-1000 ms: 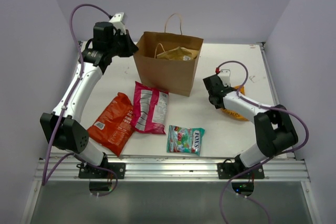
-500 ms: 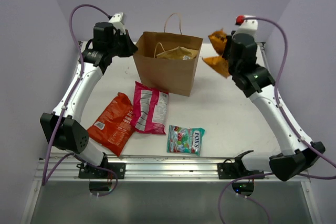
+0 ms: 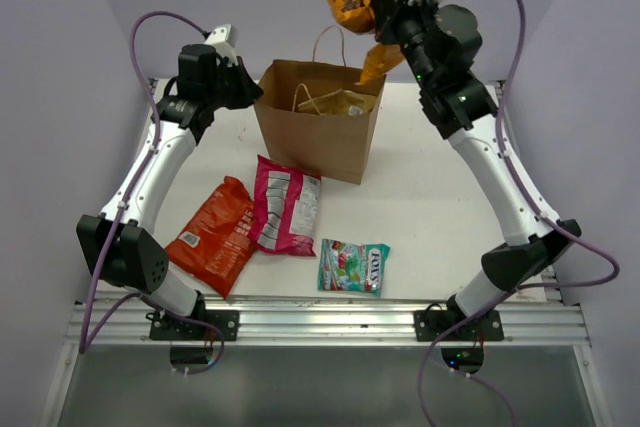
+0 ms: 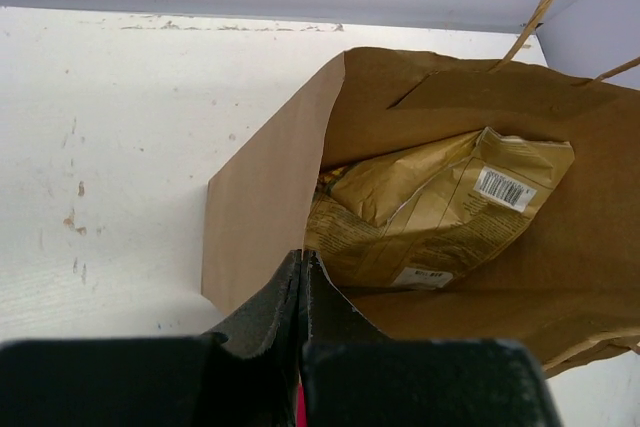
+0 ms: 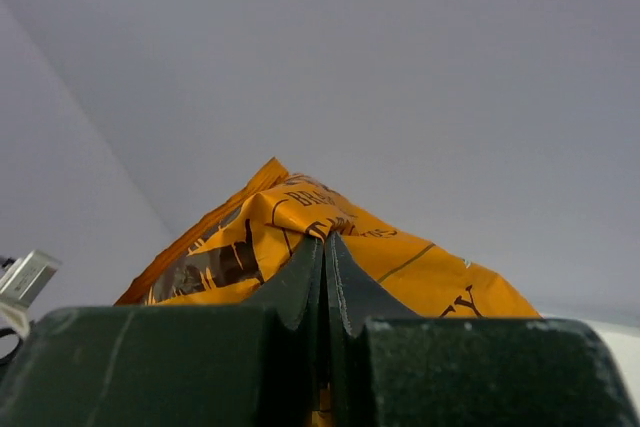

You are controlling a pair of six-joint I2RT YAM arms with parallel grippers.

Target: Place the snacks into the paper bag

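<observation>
The brown paper bag stands upright at the back of the table, its mouth open. The tan kraft pouch lies inside it, also seen in the left wrist view. My left gripper is shut on the paper bag's left rim. My right gripper is shut on the orange-yellow bag and holds it high above the bag's right rear; it shows in the lower middle of the right wrist view. The red-orange chip bag, magenta bag and teal candy packet lie flat in front.
The white table is walled by lilac panels at the left, back and right. A metal rail runs along the near edge with both arm bases on it.
My right arm lifted the orange-yellow bag from the table's right side, raised it and swung it left to high above the paper bag. The left arm has not moved.
</observation>
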